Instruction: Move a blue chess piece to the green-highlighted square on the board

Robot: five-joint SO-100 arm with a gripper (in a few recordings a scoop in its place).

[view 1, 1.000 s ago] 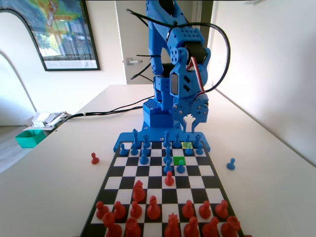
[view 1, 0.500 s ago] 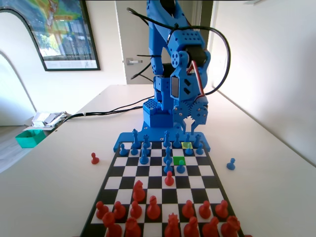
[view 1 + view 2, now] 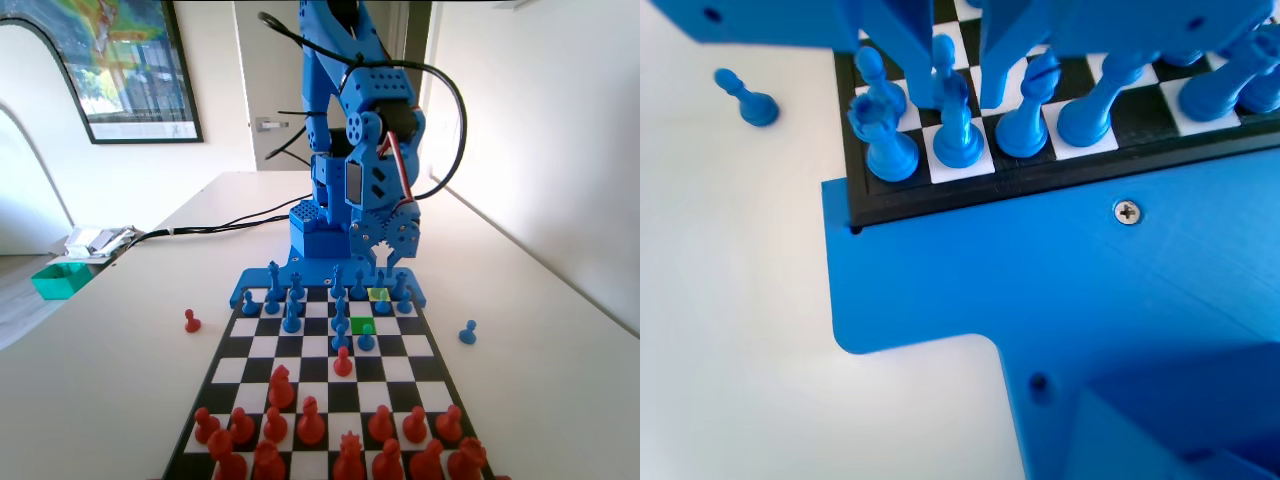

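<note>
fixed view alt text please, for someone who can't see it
A blue robot arm lowers its gripper over the blue chess pieces at the far end of the board, near the green-highlighted square. Red pieces fill the near rows; one red pawn and one blue pawn stand off the board.

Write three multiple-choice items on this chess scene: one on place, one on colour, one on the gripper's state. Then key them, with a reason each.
1. In the fixed view, the lone blue pawn off the board lies:
A. right of the board
B. left of the board
C. on the green square

2. The pieces nearest the fixed camera are:
A. blue
B. white
C. red

3. The gripper is:
A. shut on a red pawn
B. nearly shut above the blue back row
C. lying flat on the table

Key: 1 A, it stands on the bare table right of the rim. 2 C, red pieces fill the near rows. 3 B, the wrist view shows the jaws nearly shut above a blue piece, not gripping it.
</note>
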